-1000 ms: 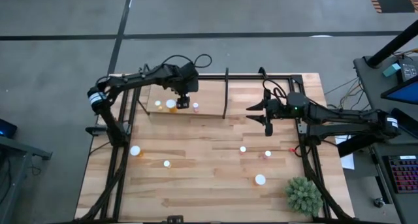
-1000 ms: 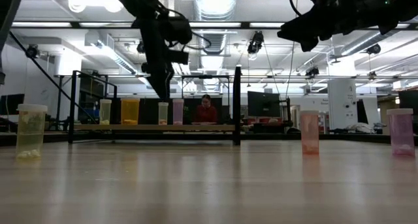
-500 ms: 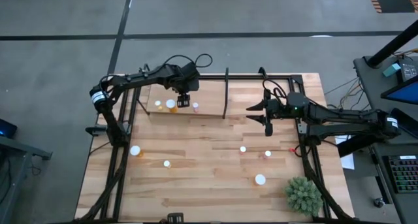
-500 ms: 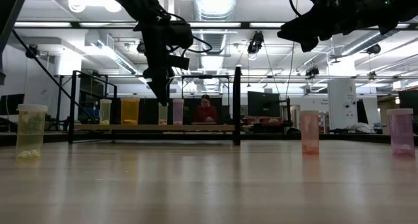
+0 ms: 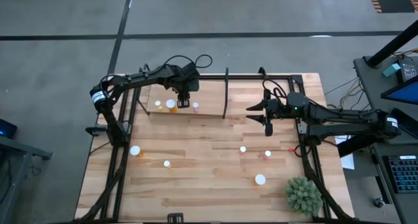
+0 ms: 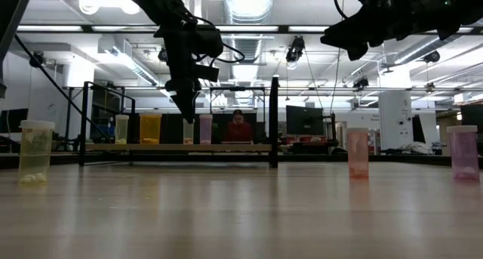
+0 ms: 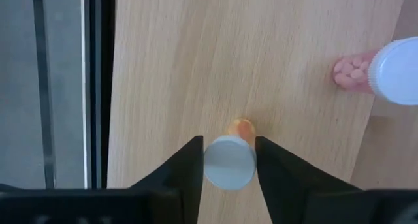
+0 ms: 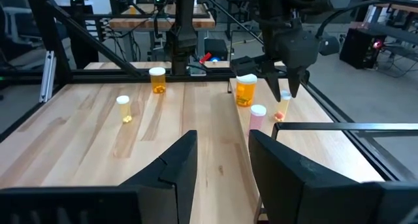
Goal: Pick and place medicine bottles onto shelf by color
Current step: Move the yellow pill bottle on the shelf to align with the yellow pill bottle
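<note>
Left gripper (image 7: 230, 160) hovered over shelf (image 7: 281, 61), fingers closing around small orange bottle's cap. Right gripper (image 5: 257, 112) idle mid-table, fingers spread.

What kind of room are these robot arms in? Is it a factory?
Probably a robotics lab or workshop, not a factory line. The low view shows bright ceiling lights and pipes overhead, a person sitting far behind the shelf, and more wooden workbenches with metal frames in the right wrist view.
</note>
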